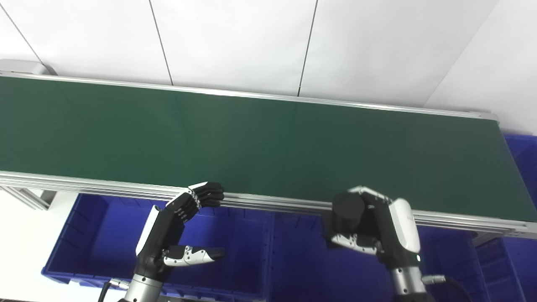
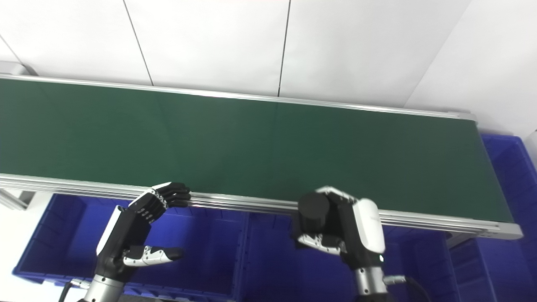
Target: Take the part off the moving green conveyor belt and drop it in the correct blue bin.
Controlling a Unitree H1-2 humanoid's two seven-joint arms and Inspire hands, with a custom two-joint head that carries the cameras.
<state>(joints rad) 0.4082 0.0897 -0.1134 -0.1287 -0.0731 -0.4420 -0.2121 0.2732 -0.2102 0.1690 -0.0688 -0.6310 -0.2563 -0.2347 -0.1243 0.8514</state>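
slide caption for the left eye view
Right hand grips a black part over blue bins; left hand open, belt bare.

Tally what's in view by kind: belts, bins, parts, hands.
Belt: 1
Blue bins: 4 at least, namely left bin, middle bin, bottom-right bin, far-right bin; the edges cut some off
Part: 1, black, in the right hand
Hands: 2; the left hand is open
Total: 8

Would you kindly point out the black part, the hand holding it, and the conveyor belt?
black part (image 1: 347, 206): left eye view, on its round dark top face.
right hand (image 1: 377, 226): left eye view, middle of the hand, beside the part.
conveyor belt (image 2: 251, 138): right eye view, on bare green surface.
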